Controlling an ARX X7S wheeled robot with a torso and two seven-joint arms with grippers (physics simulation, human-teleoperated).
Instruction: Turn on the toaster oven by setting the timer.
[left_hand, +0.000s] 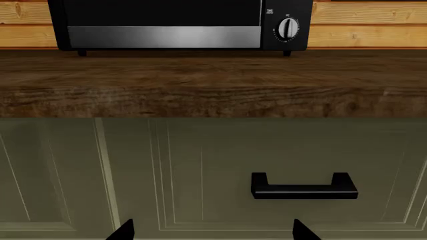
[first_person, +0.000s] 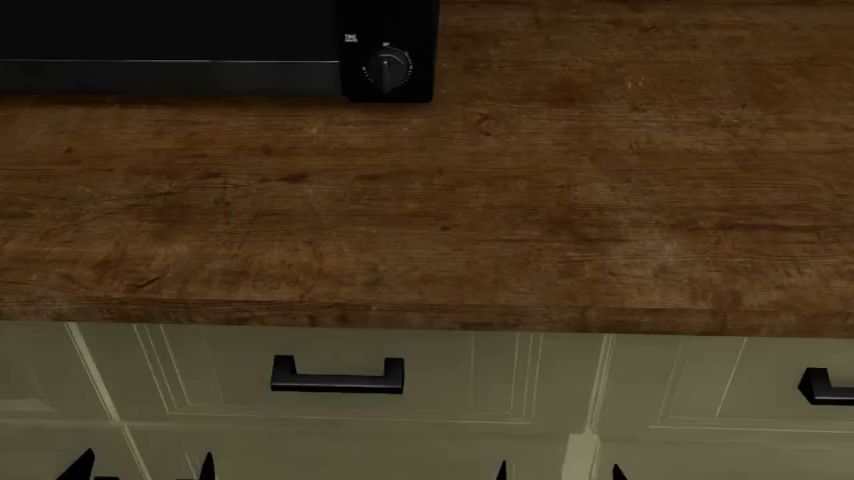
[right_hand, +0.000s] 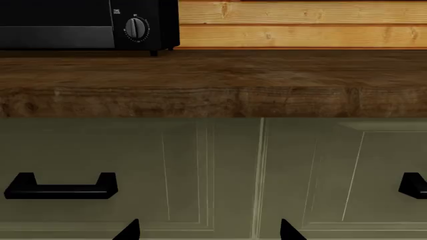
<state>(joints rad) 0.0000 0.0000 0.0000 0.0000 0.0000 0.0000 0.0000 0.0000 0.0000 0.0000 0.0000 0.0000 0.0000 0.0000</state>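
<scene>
The black toaster oven (first_person: 174, 50) stands at the back left of the wooden counter; only its lower part shows. It also shows in the left wrist view (left_hand: 167, 25) and the right wrist view (right_hand: 60, 25). The timer knob (first_person: 387, 70) sits low on its right panel under a small white label, its pointer upright; it also shows in the left wrist view (left_hand: 288, 28) and the right wrist view (right_hand: 137, 29). My left gripper (first_person: 140, 468) and right gripper (first_person: 558, 472) are both open and empty, low in front of the cabinet fronts, far below the oven. Only their fingertips show.
The wooden counter (first_person: 534, 200) stretches in front of the oven, with a wood-plank wall (right_hand: 300, 25) behind. Below are green cabinet drawers with black handles (first_person: 336, 377), (first_person: 825, 385).
</scene>
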